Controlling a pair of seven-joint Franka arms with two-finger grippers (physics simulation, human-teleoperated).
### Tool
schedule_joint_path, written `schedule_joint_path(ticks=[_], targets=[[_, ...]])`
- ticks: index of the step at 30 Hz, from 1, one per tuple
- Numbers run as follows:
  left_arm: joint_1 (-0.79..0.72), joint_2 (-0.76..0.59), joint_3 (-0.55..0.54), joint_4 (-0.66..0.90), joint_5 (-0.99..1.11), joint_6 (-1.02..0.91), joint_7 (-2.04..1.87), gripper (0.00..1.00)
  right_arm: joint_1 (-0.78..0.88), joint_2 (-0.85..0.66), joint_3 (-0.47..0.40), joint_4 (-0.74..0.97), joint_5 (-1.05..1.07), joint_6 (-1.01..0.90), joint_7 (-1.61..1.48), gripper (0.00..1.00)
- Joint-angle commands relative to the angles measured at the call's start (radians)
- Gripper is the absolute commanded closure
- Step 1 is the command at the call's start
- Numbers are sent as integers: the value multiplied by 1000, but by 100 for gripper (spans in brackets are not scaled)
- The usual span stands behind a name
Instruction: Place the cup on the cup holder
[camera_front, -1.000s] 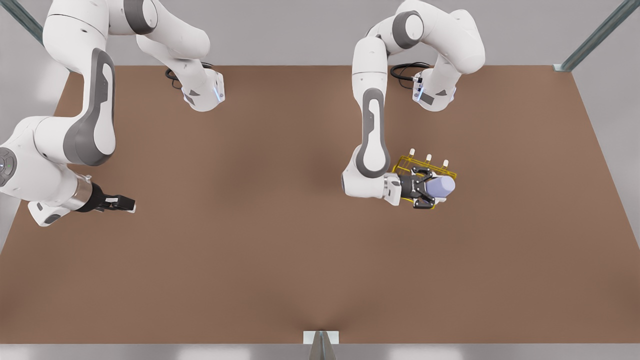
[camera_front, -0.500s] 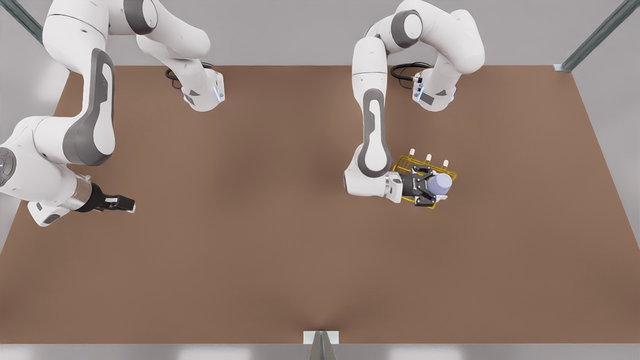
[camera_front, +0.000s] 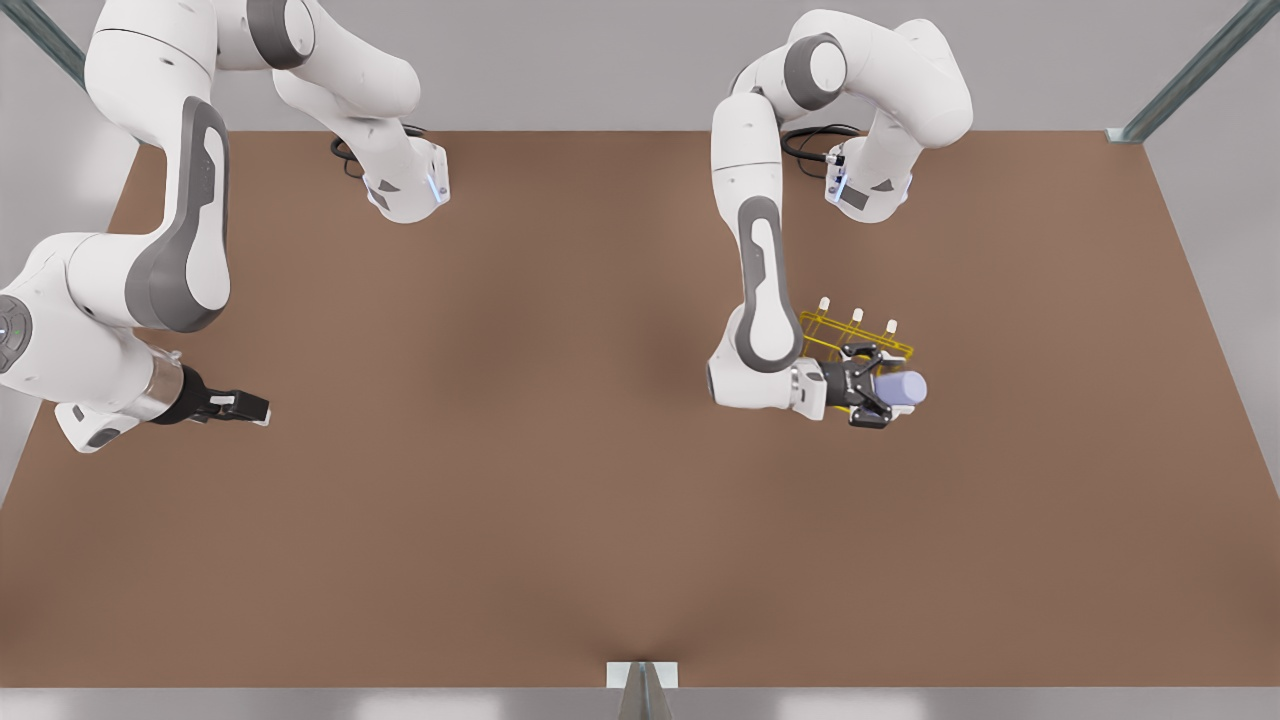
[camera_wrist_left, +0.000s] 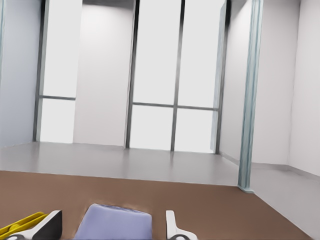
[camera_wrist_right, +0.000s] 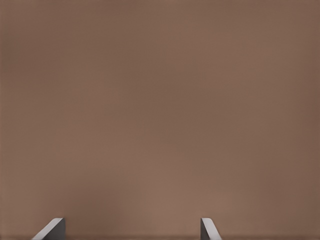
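Lavender cup (camera_front: 903, 387) lay sideways, clamped in the left gripper (camera_front: 886, 391) over the yellow rack (camera_front: 853, 337); right gripper (camera_front: 245, 406) waited, fingers spread.

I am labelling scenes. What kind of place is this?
Probably a simulated robot lab: two white arms on a bare brown table, tall windows behind, one claw holding a cup.

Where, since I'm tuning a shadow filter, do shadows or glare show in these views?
Front view: soft even light, faint darker patches on the table, no hard shadow under the cup in the left tool. Left wrist view: bright backlit windows, cup evenly lit. Right wrist view: flat brown table, no glare; the right tool waits open.
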Motion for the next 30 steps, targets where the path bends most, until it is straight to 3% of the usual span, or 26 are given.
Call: schedule_joint_path(ticks=[1,3,4,5,7,9,11,13,14,16,19,20,21,22,24,30], targets=[[-7,-2,8,-2,1,9,-10,0,1,-1,-1,0,1,0,0,0],[-59,-91,89,-6,19,-11,78,0,1,-1,-1,0,1,0,0,0],[-152,-234,178,-6,1,-54,287,0,1,-1,-1,0,1,0,0,0],[-165,-390,175,114,-62,-214,557,0,1,-1,1,0,1,0,0,0],[24,-444,168,520,-425,-528,1373,0,1,-1,1,0,1,0,0,0],[146,-610,146,557,-662,-512,1896,0,-1,-1,1,0,1,0,0,0],[291,-645,74,606,-740,-501,2165,0,-1,-1,-1,0,1,0,0,0],[763,-811,-608,599,-506,-458,2257,0,-1,-1,-1,0,1,0,0,0],[938,-866,-811,533,-453,-387,2292,0,-1,-1,-1,0,1,0,-1,0],[1124,-947,-1027,375,-444,-240,2277,0,-1,-1,-1,0,1,0,-1,0],[1159,-889,-1030,384,-538,-110,2319,0,-2,-1,-1,0,1,0,-1,0],[1164,-865,-1024,407,-536,-148,2549,0,-1,-1,-1,0,1,0,-1,0],[1164,-779,-1018,530,-492,-237,2607,0,-1,-1,-1,0,1,0,-1,0],[1164,-762,-1020,588,-492,-254,2419,0,-1,-1,-1,0,1,0,-1,0],[1223,-961,-1053,346,-484,-150,2231,0,-1,-1,1,0,1,0,-1,0],[1217,-894,-1052,412,-490,-245,2110,0,-2,0,-1,0,1,0,-1,0]])
